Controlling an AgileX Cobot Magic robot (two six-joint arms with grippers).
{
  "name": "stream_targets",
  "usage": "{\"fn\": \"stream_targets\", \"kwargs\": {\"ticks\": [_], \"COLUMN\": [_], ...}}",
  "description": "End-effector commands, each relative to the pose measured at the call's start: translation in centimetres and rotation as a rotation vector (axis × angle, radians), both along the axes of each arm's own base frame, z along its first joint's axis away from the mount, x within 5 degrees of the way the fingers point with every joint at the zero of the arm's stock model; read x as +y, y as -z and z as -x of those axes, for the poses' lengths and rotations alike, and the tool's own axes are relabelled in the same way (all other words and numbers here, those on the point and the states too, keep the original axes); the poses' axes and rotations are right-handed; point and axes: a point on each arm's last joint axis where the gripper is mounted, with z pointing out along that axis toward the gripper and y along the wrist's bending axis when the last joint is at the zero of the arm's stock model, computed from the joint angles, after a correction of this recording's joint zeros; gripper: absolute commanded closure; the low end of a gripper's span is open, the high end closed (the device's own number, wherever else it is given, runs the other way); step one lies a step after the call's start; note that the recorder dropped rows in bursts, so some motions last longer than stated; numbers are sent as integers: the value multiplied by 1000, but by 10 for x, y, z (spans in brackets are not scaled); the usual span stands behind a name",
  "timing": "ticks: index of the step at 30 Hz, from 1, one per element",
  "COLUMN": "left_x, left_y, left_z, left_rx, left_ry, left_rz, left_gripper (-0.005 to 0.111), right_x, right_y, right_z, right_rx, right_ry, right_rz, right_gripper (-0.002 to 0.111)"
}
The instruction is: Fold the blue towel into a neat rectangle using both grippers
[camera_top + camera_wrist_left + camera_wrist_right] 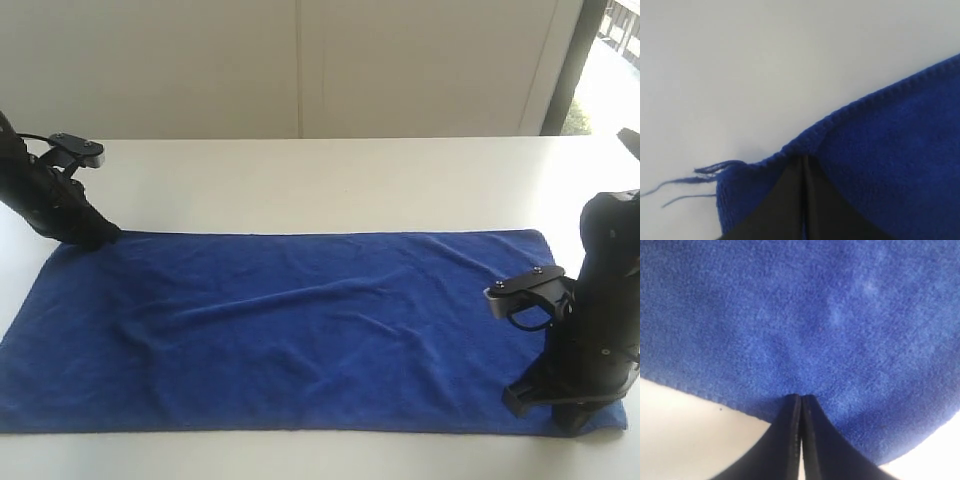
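A: Ext view first. Nearest the cam is the R gripper (pixel 572 415), low on the right, tip down on the towel (pixel 300 330) close to its near right corner.
B: Jaws?
A: Too small to read here. L gripper (pixel 104 237) is on the far left corner, so the two sit on opposite corners.
B: Towel's lie?
A: Flat on the table (pixel 350 175), long axis left-right. Each arm is nearest its own short end, and the cloth runs from each tip toward the other arm. I'd judge the fold turns on that, since both ends are within reach but the grips aren't on the same long edge.
B: L wrist view?
A: L gripper (pixel 803 161) has its jaws nearly together, a slight gap. The tip touches the towel (pixel 890 165) just inside the hem, and the hem puckers there. Can't tell if cloth is nipped between them. Loose threads (pixel 690 181) trail off the corner onto bare table (pixel 740 60).
B: R wrist view?
A: R gripper (pixel 801 398) has its jaws tight together. The tip rests on the towel (pixel 800 315) just inside its edge, with table (pixel 685 440) beside. Whether it pinches cloth, can't tell either.
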Motion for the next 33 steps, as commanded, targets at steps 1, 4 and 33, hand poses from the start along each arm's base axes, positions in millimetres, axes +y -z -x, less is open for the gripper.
{"fn": "stream_targets", "kwargs": {"ticks": [1,4,33], "left_x": [-1,-1,-5], "left_y": [12,12,-41], "left_z": [3,3,7], "left_rx": [45,45,-52], "left_ry": [23,23,21], "left_rz": [-18,-18,33], "left_gripper": [107,107,107], "right_x": [-1,-1,-5], "right_y": [7,7,-51], "right_z": [13,13,-1], "right_rx": [103,111,-227], "right_ry": [-4,-2,29], "right_rz": [12,13,54], "right_gripper": [108,108,108]}}
